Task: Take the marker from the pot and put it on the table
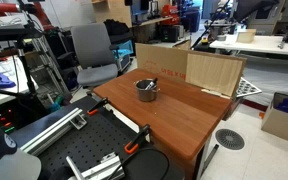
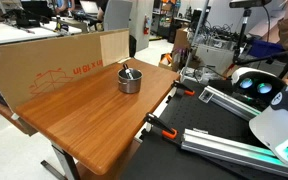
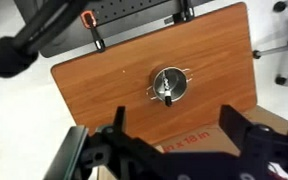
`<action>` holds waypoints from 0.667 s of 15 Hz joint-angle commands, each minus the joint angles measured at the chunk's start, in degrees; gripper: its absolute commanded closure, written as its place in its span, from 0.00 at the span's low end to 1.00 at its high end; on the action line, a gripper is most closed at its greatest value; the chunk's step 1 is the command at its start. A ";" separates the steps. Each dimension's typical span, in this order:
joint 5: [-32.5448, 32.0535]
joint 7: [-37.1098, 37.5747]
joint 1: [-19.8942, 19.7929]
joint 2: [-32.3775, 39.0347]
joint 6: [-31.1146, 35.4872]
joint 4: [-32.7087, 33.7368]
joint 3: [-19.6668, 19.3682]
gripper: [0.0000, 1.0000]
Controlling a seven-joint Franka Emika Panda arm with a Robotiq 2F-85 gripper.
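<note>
High overhead, claw [image 3: 172, 125] wide above pot [image 3: 181, 85].

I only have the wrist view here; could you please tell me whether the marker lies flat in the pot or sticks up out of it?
Observer: In both exterior views the marker leans inside the pot, with its upper end poking above the rim.
Operator: Thank you. Is the cardboard lying flat?
Observer: No, it stands upright along the far edge of the table, behind the pot and apart from it.
Operator: How high is the gripper?
Observer: I cannot tell; it is outside both exterior views.
</note>
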 commanded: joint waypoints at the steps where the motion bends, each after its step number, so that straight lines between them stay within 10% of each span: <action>1: 0.25 -0.24 -0.75 0.06 -0.15 0.23 0.64 0.00; 10: 2.47 -0.16 -0.22 5.28 4.10 0.41 0.76 0.00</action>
